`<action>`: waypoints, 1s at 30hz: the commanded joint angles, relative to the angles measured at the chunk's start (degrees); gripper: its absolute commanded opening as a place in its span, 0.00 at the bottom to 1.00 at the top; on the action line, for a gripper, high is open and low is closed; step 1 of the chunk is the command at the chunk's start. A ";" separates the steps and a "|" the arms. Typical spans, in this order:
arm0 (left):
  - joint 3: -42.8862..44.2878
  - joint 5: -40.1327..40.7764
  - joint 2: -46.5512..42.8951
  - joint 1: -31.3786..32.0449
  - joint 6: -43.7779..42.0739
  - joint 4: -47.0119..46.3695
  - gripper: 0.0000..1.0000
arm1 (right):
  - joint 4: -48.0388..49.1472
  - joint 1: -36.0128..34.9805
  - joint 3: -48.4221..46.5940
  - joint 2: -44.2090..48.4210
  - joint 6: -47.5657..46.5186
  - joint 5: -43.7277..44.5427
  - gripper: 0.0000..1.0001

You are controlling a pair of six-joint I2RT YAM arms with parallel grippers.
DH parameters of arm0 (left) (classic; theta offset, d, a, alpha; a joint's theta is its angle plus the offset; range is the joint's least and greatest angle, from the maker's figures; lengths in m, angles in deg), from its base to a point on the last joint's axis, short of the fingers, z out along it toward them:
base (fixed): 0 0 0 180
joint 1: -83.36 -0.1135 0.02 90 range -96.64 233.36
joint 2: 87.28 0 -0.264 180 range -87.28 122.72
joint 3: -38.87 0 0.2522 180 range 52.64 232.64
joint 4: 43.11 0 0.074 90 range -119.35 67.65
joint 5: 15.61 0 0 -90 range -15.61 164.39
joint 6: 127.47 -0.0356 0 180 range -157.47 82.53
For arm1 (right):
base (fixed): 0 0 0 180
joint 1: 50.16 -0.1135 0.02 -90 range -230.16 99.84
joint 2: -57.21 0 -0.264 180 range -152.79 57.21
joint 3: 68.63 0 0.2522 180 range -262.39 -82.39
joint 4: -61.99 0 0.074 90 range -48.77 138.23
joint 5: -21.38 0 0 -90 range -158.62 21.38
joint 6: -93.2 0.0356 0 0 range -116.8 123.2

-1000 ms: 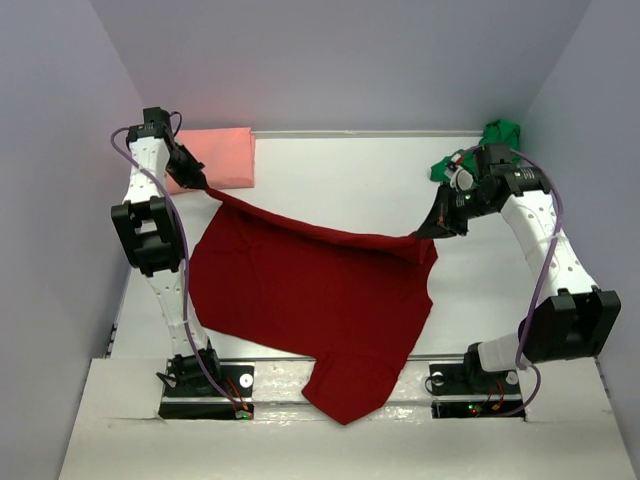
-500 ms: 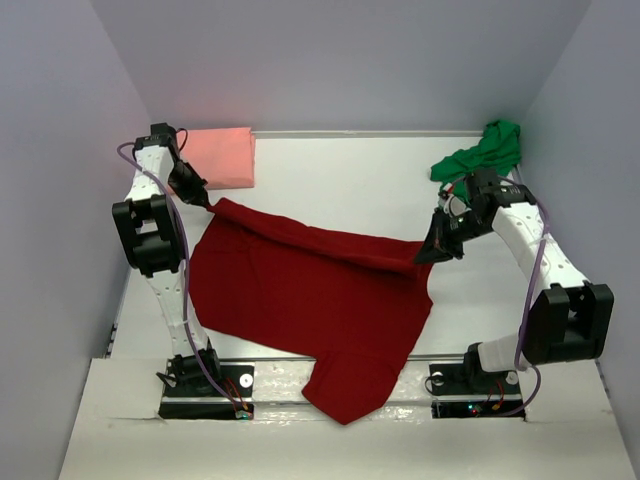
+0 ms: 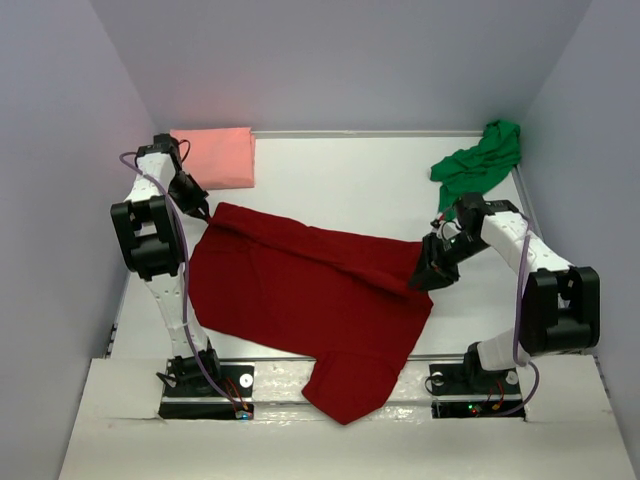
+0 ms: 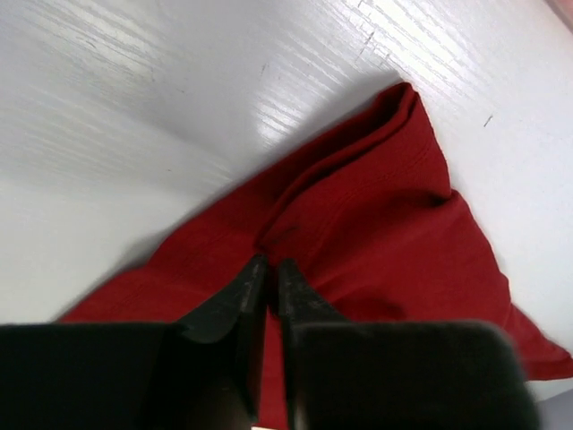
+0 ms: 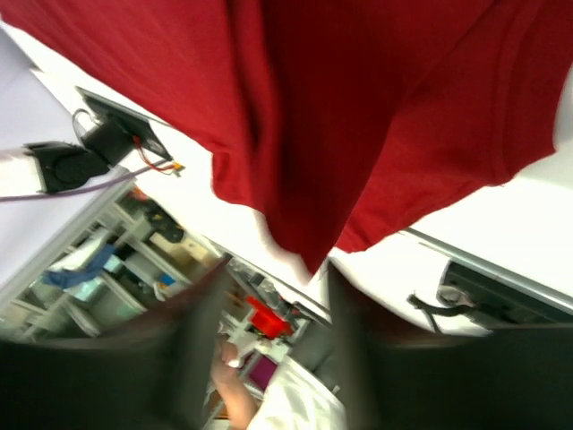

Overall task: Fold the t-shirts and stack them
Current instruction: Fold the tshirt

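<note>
3 shirts are on the table (image 3: pixel 340 180). The red shirt (image 3: pixel 300 300) lies spread across the middle. Its far edge is doubled back on itself in a band that runs from the far left corner to the right side. A flap of it hangs over the table's near edge between the 2 arm bases. The pink shirt (image 3: pixel 215 155) sits folded flat in the far left corner, apart from the red one. The green shirt (image 3: pixel 480 160) lies crumpled in the far right corner, well apart from both.

The left claw (image 3: pixel 203 211) is down at the red shirt's far left corner. In its wrist view the 2 fingers (image 4: pixel 228 313) stand almost together, with only a slim slit between them and their tips against a ridge of red cloth. Whether cloth is pinched in the slit I cannot tell.

The right claw (image 3: pixel 432 270) is low at the red shirt's right edge, at the end of the doubled band. Its wrist view is blurred, but the 2 fingers (image 5: pixel 192 349) stand clearly apart with nothing between them, and red cloth lies beyond the tips.
</note>
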 commanded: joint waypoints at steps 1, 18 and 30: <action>0.54 0.94 -5.60 -0.64 -1.32 0.45 0.25 | 0.82 -0.59 -1.66 -0.06 -0.99 0.30 0.62; -1.13 -3.27 -15.80 -3.98 3.60 -14.40 0.89 | 7.76 3.89 -8.35 -1.20 2.61 8.65 0.94; 1.50 -7.76 -7.02 -3.46 0.35 -18.80 0.87 | 20.07 7.15 -2.90 -2.35 6.92 13.75 0.85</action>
